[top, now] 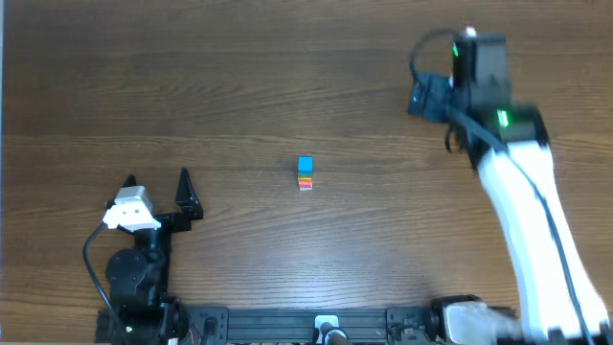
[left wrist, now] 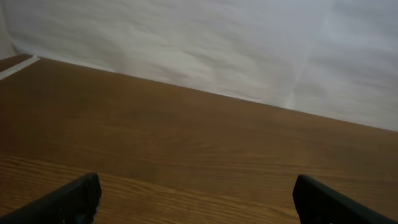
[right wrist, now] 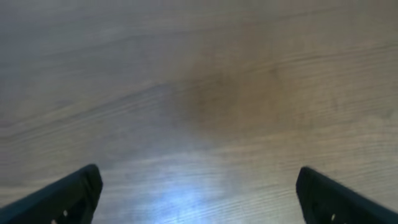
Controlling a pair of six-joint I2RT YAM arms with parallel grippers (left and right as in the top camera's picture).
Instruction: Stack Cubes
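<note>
Cube stack (top: 305, 173) on table (top: 239, 86), left hand (top: 158, 180), right hand (right wrist: 198, 190) both spread

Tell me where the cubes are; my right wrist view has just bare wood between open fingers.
Observer: The cube stack stands mid-table, far to the left of your right gripper.
Operator: Which colour tops it?
Observer: Blue, with orange and red bands beneath.
Operator: Where's the left gripper?
Observer: Open, holding nothing, on the stack's left side, well apart from it.
</note>
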